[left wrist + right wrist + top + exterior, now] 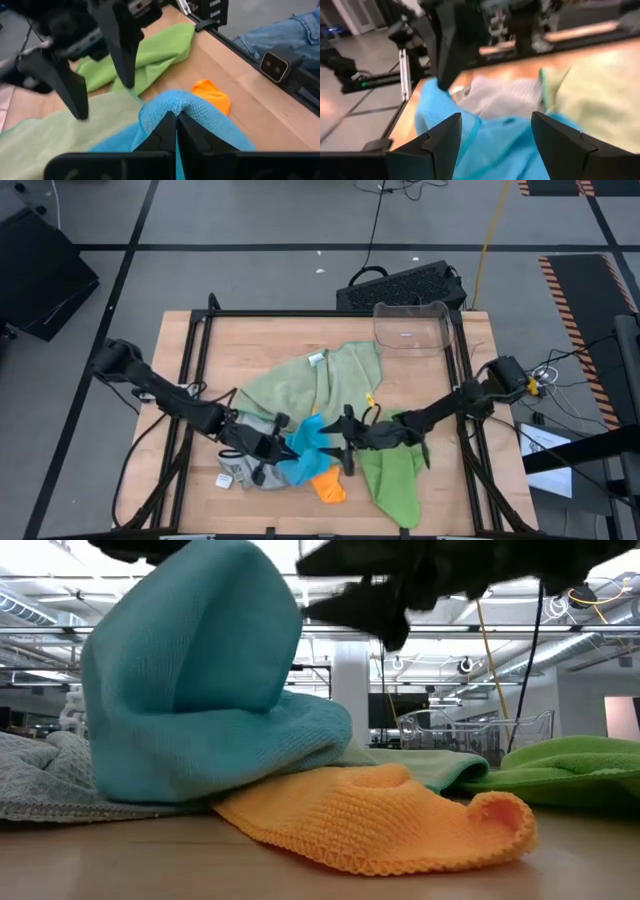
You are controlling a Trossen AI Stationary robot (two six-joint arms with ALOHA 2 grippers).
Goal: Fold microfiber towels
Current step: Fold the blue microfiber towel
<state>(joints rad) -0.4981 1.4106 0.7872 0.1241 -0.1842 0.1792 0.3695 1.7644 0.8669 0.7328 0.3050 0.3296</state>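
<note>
A bright blue towel (305,452) lies bunched near the table's front centre. It rests on a grey towel (250,472) and an orange towel (328,486). My left gripper (176,121) comes from the left and is shut on it. My right gripper (495,137) comes from the right and stands open just to the blue towel's right, over its edge; I see no touch. A sage green towel (310,385) lies spread behind, and a lime green towel (392,478) lies to the right. In the low view the blue towel (190,690) rises in a hump. My left gripper pinches a raised fold of the blue towel (169,104) between its two shut fingers. It comes slanting down from the table's left. The pinched ridge stands up above the pile, while the towel's lower part (260,755) rests on the grey and orange towels.
A clear plastic bin (410,328) stands at the table's far edge, right of centre. A black frame (195,350) runs around the tabletop. Bare wood shows at the far left and the near left corner. A person's jeans (280,30) show beyond the table's edge.
</note>
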